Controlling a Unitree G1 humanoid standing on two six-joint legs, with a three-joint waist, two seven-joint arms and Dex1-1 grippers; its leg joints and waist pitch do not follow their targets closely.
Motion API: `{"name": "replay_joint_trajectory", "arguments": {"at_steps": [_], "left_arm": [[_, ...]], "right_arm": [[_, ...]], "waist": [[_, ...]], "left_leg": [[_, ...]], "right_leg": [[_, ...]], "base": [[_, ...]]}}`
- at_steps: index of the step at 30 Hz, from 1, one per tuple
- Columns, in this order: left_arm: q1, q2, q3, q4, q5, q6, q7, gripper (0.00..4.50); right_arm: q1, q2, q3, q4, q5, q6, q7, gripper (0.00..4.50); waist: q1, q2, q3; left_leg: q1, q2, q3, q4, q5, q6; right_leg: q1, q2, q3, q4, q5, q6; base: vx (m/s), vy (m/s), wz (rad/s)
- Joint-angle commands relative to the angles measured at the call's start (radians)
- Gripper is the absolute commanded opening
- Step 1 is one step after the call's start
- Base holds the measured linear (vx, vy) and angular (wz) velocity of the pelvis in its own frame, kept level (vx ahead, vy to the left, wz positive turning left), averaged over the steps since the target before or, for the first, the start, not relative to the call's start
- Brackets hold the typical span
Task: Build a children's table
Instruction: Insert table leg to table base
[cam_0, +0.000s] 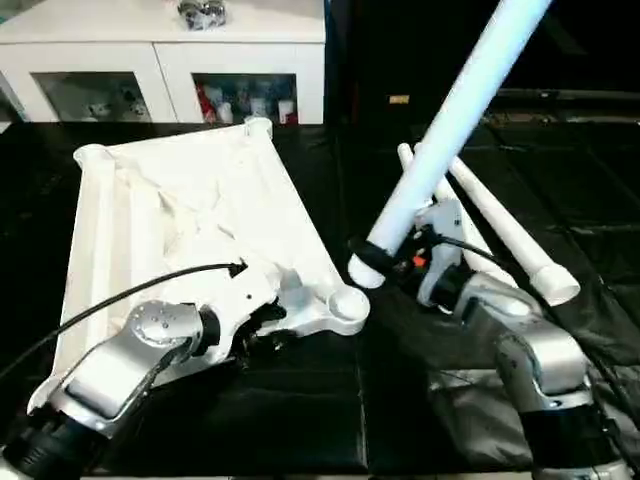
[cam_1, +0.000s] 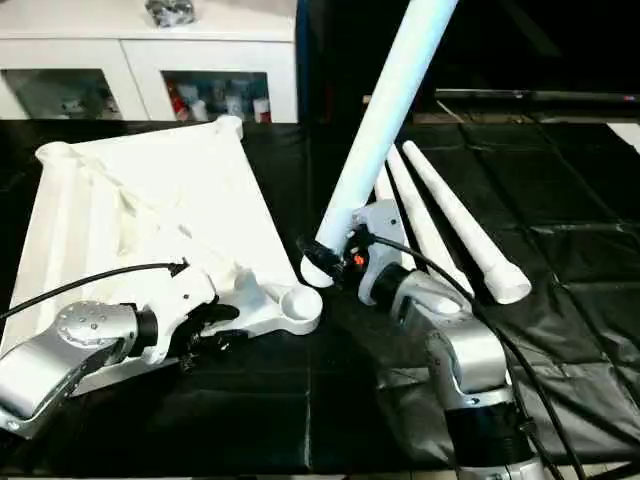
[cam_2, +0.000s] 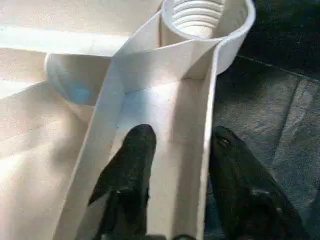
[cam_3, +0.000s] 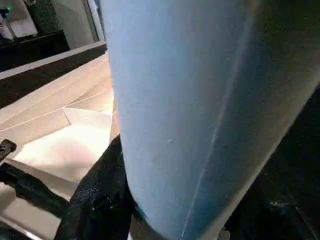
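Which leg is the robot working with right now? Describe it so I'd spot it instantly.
Start at the upturned white table top on the black-covered surface. Just beyond its near corner socket, the right gripper holds one leg. It alone slants up into the air; the other legs lie flat beside it.

Head eyes look down together; wrist cameras sit close along claws.
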Motion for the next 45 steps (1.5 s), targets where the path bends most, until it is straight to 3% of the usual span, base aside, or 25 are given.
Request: {"name": "replay_joint_trajectory", "arguments": {"at_steps": [1,5,15,21,23,25,26,27,28,29,30,34,36,37,38,39,40,41,45], "left_arm": [[0.001,-0.002,0.01,0.019,0.004,-0.005,-0.009,1.51],[-0.005,-0.024,0.022,0.06,0.001,-0.014,-0.011,1.14],[-0.035,-0.064,0.03,0.182,0.032,-0.086,-0.036,0.18],[-0.089,-0.1,0.021,0.318,0.061,-0.186,-0.071,0.0],[-0.103,-0.104,0.012,0.347,0.07,-0.236,-0.097,0.0],[-0.114,-0.108,-0.001,0.371,0.084,-0.272,-0.122,0.0],[-0.118,-0.111,-0.007,0.381,0.089,-0.28,-0.13,0.0],[-0.131,-0.112,-0.031,0.406,0.115,-0.291,-0.149,0.0],[-0.136,-0.109,-0.044,0.414,0.127,-0.294,-0.156,0.0],[-0.137,-0.109,-0.049,0.422,0.135,-0.297,-0.163,0.0],[-0.136,-0.109,-0.052,0.425,0.138,-0.295,-0.167,0.0],[-0.127,-0.111,-0.055,0.428,0.144,-0.31,-0.196,0.0],[-0.124,-0.111,-0.054,0.423,0.144,-0.312,-0.202,0.0],[-0.122,-0.113,-0.052,0.422,0.146,-0.319,-0.208,0.0],[-0.122,-0.114,-0.05,0.422,0.148,-0.327,-0.215,0.0],[-0.123,-0.115,-0.049,0.423,0.149,-0.33,-0.217,0.0],[-0.123,-0.116,-0.047,0.423,0.15,-0.332,-0.219,0.0],[-0.125,-0.117,-0.045,0.423,0.15,-0.333,-0.221,0.0],[-0.127,-0.119,-0.036,0.426,0.157,-0.335,-0.231,0.0]], "right_arm": [[-0.001,0.0,0.0,-0.016,-0.004,-0.006,-0.001,1.94],[0.001,-0.003,0.007,-0.01,-0.012,-0.018,0.003,1.94],[0.002,-0.003,0.02,0.016,-0.022,-0.042,0.013,1.94],[-0.03,0.008,0.039,0.079,-0.05,-0.065,0.021,1.94],[-0.043,0.01,0.051,0.112,-0.062,-0.083,0.03,1.94],[-0.059,0.014,0.062,0.15,-0.072,-0.105,0.041,1.94],[-0.065,0.016,0.066,0.165,-0.074,-0.108,0.048,1.94],[-0.089,0.023,0.073,0.213,-0.079,-0.116,0.059,1.94],[-0.101,0.026,0.076,0.234,-0.082,-0.119,0.062,1.94],[-0.112,0.03,0.08,0.256,-0.085,-0.125,0.07,1.94],[-0.123,0.033,0.084,0.274,-0.088,-0.127,0.077,1.94],[-0.161,0.04,0.107,0.347,-0.115,-0.158,0.097,1.94],[-0.168,0.042,0.112,0.364,-0.12,-0.168,0.105,1.94],[-0.176,0.046,0.116,0.385,-0.125,-0.183,0.115,1.94],[-0.187,0.049,0.124,0.415,-0.129,-0.189,0.131,1.94],[-0.192,0.047,0.133,0.428,-0.137,-0.194,0.138,1.94],[-0.196,0.043,0.145,0.441,-0.148,-0.2,0.144,1.94],[-0.199,0.039,0.157,0.452,-0.158,-0.199,0.151,1.94],[-0.202,0.028,0.166,0.471,-0.175,-0.194,0.168,1.94]], "waist": [[0.0,0.018,-0.062],[0.001,0.016,-0.059],[0.0,0.023,-0.053],[-0.011,0.017,-0.055],[-0.011,0.017,-0.053],[-0.013,0.004,-0.054],[-0.01,0.0,-0.054],[-0.006,0.005,-0.055],[-0.008,0.0,-0.054],[-0.007,-0.005,-0.056],[-0.006,0.0,-0.055],[-0.005,-0.001,-0.058],[-0.002,-0.006,-0.06],[-0.002,-0.014,-0.062],[0.002,-0.015,-0.063],[0.003,-0.013,-0.062],[0.002,-0.021,-0.061],[0.005,-0.02,-0.06],[0.008,-0.024,-0.056]], "left_leg": [[0.026,0.113,-0.059,-0.094,-0.279,-0.057],[0.027,0.113,-0.058,-0.094,-0.303,-0.057],[0.03,0.113,-0.066,-0.097,-0.386,-0.069],[0.024,0.109,-0.067,-0.094,-0.368,-0.054],[0.027,0.106,-0.066,-0.091,-0.369,-0.045],[0.023,0.107,-0.065,-0.089,-0.357,-0.035],[0.028,0.11,-0.063,-0.088,-0.35,-0.031],[0.031,0.111,-0.064,-0.087,-0.347,-0.028],[0.028,0.11,-0.065,-0.088,-0.347,-0.027],[0.028,0.111,-0.064,-0.088,-0.341,-0.027],[0.031,0.113,-0.065,-0.087,-0.349,-0.032],[0.031,0.119,-0.066,-0.097,-0.374,-0.055],[0.033,0.119,-0.062,-0.098,-0.371,-0.062],[0.032,0.119,-0.059,-0.097,-0.361,-0.058],[0.027,0.118,-0.06,-0.094,-0.331,-0.046],[0.025,0.119,-0.059,-0.095,-0.318,-0.042],[0.026,0.12,-0.057,-0.095,-0.314,-0.039],[0.028,0.119,-0.057,-0.094,-0.313,-0.037],[0.029,0.118,-0.058,-0.097,-0.33,-0.035]], "right_leg": [[0.04,-0.108,0.072,-0.069,-0.211,-0.217],[0.039,-0.112,0.074,-0.077,-0.268,-0.211],[0.03,-0.116,0.074,-0.095,-0.437,-0.154],[0.031,-0.121,0.074,-0.1,-0.469,-0.145],[0.026,-0.121,0.074,-0.106,-0.507,-0.14],[0.029,-0.125,0.073,-0.11,-0.54,-0.132],[0.024,-0.126,0.074,-0.111,-0.559,-0.126],[0.022,-0.127,0.074,-0.109,-0.568,-0.128],[0.023,-0.125,0.072,-0.108,-0.582,-0.126],[0.023,-0.128,0.072,-0.109,-0.581,-0.126],[0.019,-0.129,0.073,-0.107,-0.58,-0.131],[0.018,-0.126,0.074,-0.099,-0.515,-0.146],[0.019,-0.126,0.076,-0.093,-0.462,-0.162],[0.021,-0.127,0.077,-0.094,-0.451,-0.165],[0.026,-0.134,0.08,-0.089,-0.435,-0.175],[0.027,-0.132,0.079,-0.091,-0.434,-0.178],[0.026,-0.13,0.079,-0.091,-0.433,-0.178],[0.024,-0.13,0.078,-0.09,-0.44,-0.178],[0.024,-0.131,0.079,-0.097,-0.502,-0.155]], "base": [[0.0,0.0,0.0],[0.0,0.0,0.0],[0.0,0.0,0.0],[0.0,0.0,0.0],[0.0,0.0,0.0],[0.0,0.0,0.0],[0.0,0.0,0.0],[0.0,0.0,0.0],[0.0,0.0,0.0],[0.0,0.0,0.0],[0.0,0.0,0.0],[0.0,0.0,0.0],[0.0,0.0,0.0],[0.0,0.0,0.0],[0.0,0.0,0.0],[0.0,0.0,0.0],[0.0,0.0,0.0],[0.0,0.0,0.0],[0.0,0.0,0.0]]}}
